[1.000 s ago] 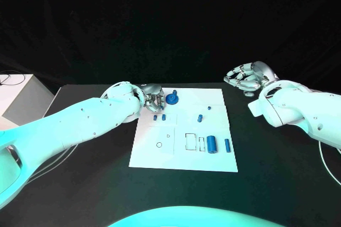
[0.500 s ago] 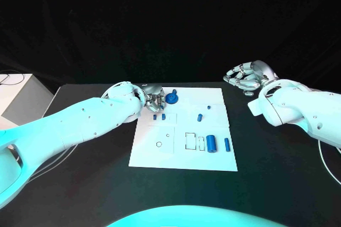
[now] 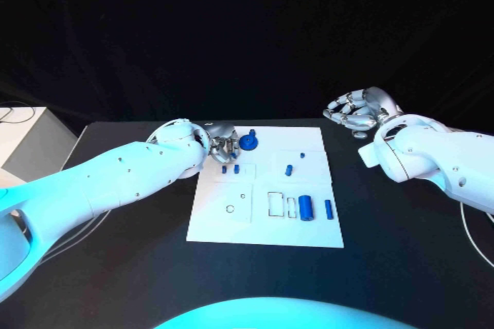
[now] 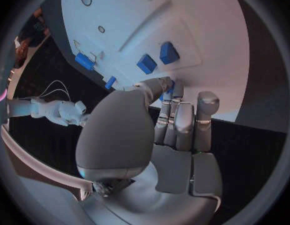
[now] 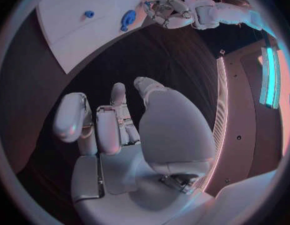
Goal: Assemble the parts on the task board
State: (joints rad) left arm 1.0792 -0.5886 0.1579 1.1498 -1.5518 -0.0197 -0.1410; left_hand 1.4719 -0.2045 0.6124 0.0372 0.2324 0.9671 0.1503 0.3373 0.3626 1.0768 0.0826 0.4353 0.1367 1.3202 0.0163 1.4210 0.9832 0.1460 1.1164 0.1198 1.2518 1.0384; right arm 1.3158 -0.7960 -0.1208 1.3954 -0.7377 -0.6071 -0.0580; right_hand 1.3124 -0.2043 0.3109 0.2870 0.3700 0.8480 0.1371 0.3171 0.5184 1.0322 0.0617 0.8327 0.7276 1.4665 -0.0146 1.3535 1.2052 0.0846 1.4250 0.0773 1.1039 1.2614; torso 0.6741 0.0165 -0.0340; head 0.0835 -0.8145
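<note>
1. A blue part (image 3: 249, 141) at the far left corner of the task board (image 3: 263, 233) is met by the left hand (image 3: 220, 145) fingers (image 4: 167, 92); a grasp is judged likely, probably for seating, but contact is hidden and cannot be told.
2. The right hand (image 3: 357, 112) is held curled, empty, above the bench (image 3: 412, 257) beside the board, apparently on standby.
3. Other parts (image 3: 307, 207) are left lying on the board.
</note>
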